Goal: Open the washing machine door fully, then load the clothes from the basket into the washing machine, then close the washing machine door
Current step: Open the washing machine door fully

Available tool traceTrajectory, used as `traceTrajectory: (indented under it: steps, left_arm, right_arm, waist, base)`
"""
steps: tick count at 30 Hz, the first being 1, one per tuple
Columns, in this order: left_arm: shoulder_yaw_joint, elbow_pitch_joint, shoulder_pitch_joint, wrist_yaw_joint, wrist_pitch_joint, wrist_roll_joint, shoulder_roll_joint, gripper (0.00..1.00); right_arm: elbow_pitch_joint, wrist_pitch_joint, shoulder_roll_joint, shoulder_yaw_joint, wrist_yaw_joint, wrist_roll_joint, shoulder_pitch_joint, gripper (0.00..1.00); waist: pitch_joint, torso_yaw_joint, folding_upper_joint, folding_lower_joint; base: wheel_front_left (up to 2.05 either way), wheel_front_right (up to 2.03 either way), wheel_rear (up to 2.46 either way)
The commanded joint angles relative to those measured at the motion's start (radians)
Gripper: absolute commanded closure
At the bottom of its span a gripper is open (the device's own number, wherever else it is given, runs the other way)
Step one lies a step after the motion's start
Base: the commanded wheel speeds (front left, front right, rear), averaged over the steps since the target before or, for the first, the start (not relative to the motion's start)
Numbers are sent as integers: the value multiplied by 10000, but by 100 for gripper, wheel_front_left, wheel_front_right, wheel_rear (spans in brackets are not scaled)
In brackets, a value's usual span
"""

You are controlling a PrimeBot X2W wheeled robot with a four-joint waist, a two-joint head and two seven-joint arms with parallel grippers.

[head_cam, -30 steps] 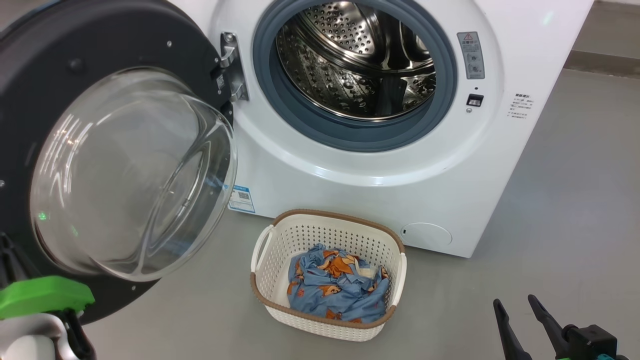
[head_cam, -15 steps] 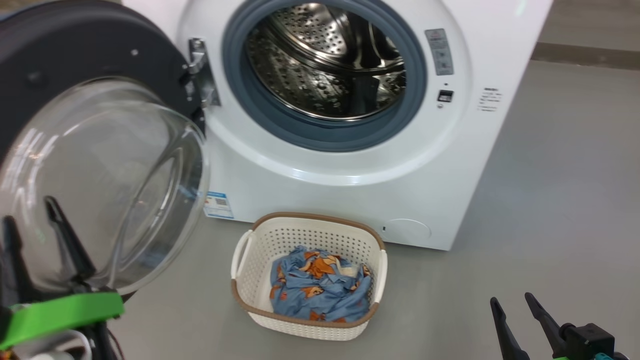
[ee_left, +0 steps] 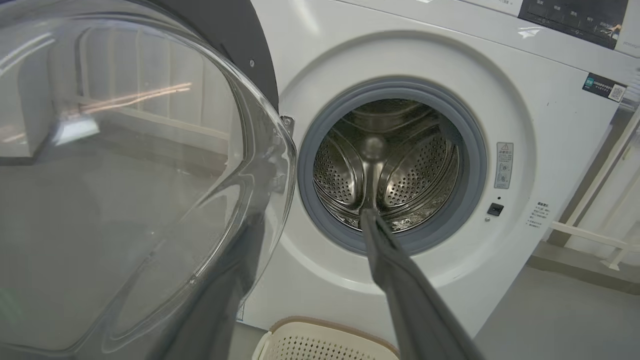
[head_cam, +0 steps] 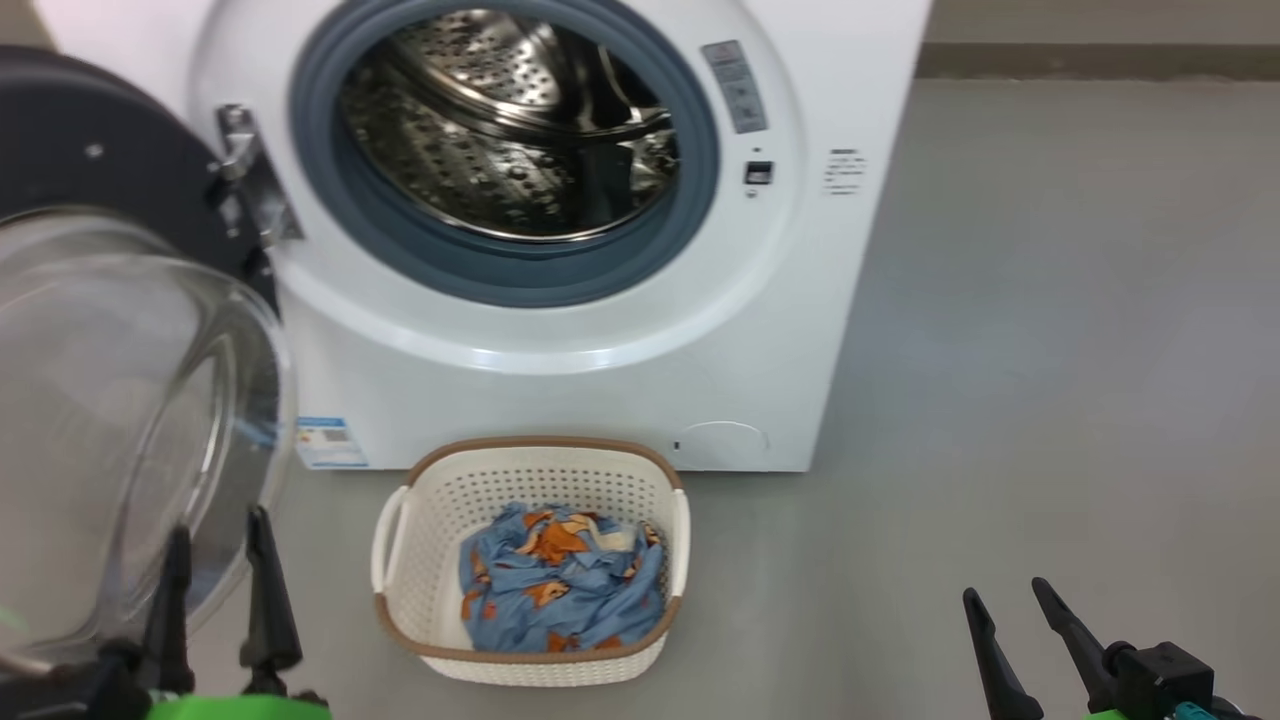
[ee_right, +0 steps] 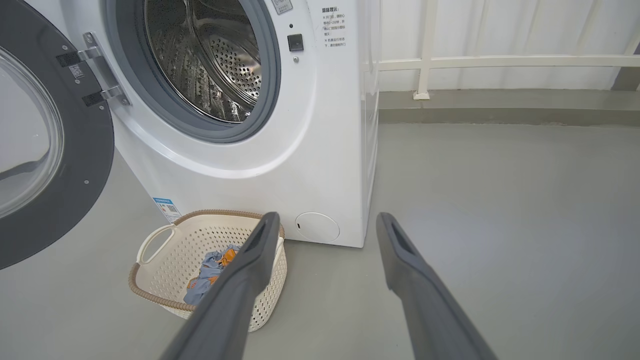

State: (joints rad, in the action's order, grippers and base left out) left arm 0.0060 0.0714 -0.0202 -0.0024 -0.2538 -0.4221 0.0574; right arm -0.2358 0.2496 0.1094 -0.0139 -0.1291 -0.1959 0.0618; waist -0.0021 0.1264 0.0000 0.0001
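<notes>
Since the earlier pictures the head camera has swung, so everything sits further left in its view; the things themselves lie as before. A second ago only the green collar of the left arm showed. Now the left gripper [head_cam: 218,525] raises both long dark fingers at the lower left, spread wide and empty, in front of the lower edge of the glass bowl; whether they touch it I cannot tell.

The large round black-rimmed washing machine door [head_cam: 100,170] hangs open to the left on its metal hinge [head_cam: 245,175], its clear bowl bulging toward the robot. The big white boxy washing machine [head_cam: 600,390] turns its steel drum [head_cam: 500,130] mouth toward the robot.

In front of it on the grey floor [head_cam: 1000,350] stands the small cream perforated plastic basket [head_cam: 545,445], mouth up, a handle at either side. It holds the crumpled light blue clothes [head_cam: 560,580] with orange prints.

At the lower right, the right gripper [head_cam: 1005,592] points up, fingers apart, grasping nothing.
</notes>
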Motion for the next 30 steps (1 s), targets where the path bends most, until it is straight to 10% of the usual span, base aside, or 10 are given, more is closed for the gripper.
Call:
traceTrajectory:
  steps: [1, 30]
  left_arm:
    - [222, -17, -9, -156, -77, 78, 247, 0]
    - [494, 1280, 1073, -693, -79, 541, 36, 0]
  right_arm:
    - [273, 122, 69, 242, -16, -120, -263, 0]
    - [256, 122, 173, 177, -16, -137, -276, 0]
  waist:
    - [82, -524, 0, -1]
    - [-13, -896, 0, -1]
  base:
    - [0, 0, 0]
    - [0, 0, 0]
